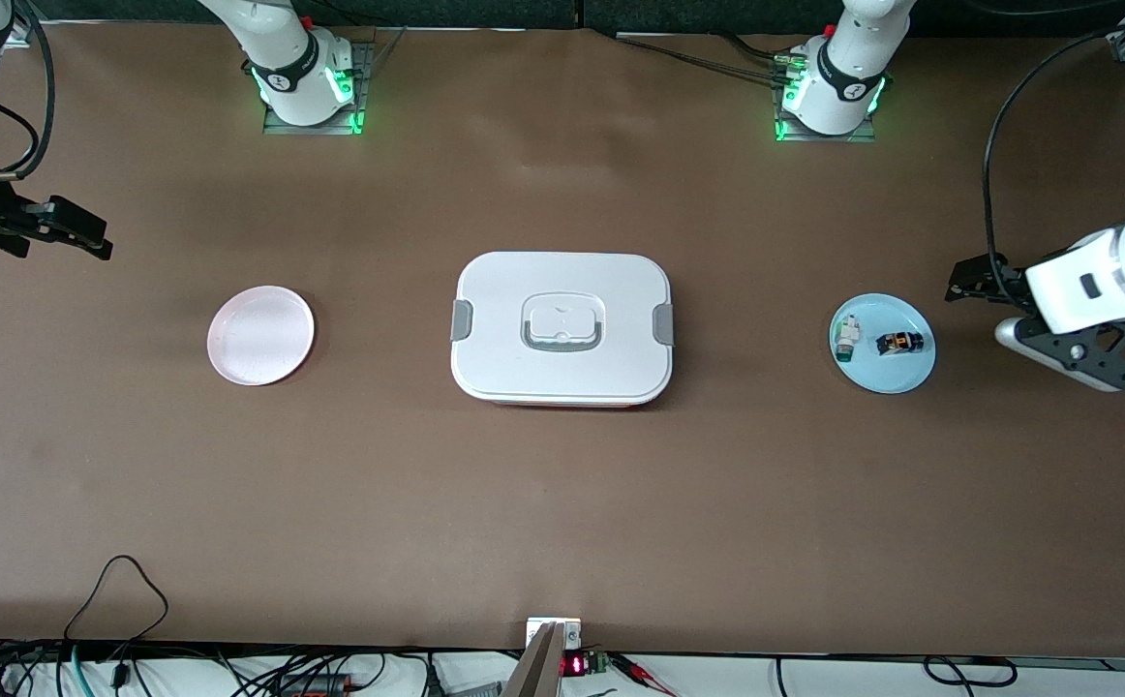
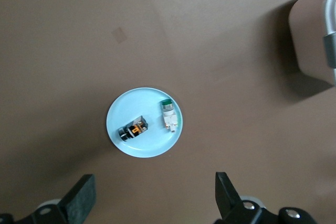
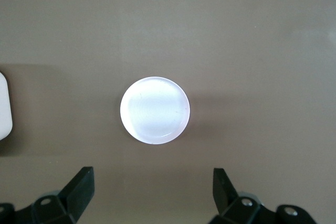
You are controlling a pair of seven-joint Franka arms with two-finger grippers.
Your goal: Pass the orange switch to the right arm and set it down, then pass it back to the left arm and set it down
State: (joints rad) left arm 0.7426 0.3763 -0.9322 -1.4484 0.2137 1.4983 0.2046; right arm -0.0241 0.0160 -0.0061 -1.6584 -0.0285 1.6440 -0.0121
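While the box [image 1: 562, 327] is sitting shut in the middle of the tabletop [image 1: 562, 503], both arms are out at the table's ends with nothing in their grasp. The orange switch [image 1: 899, 343] is lying on its side on a pale blue plate [image 1: 901, 378] toward the left arm's end of the table, and a small white-and-green part [image 1: 847, 336] is lying on the same plate just beside it, apart from it, on the side toward the box. The left gripper [image 2: 152, 195] is hanging in the air over the bare tabletop near that plate, at the table's edge; its fingers [image 2: 80, 198] are standing spread wide and released, with the plate and both parts showing between them in the left wrist view. Toward the right arm's end of the table, a pink plate [image 1: 260, 335] is lying with nothing on it, well apart from the box. The right gripper [image 3: 152, 192] is hovering over the tabletop at that end, its fingers [image 3: 81, 188] likewise parted and grasping nothing, framing the pink plate in the right wrist view.
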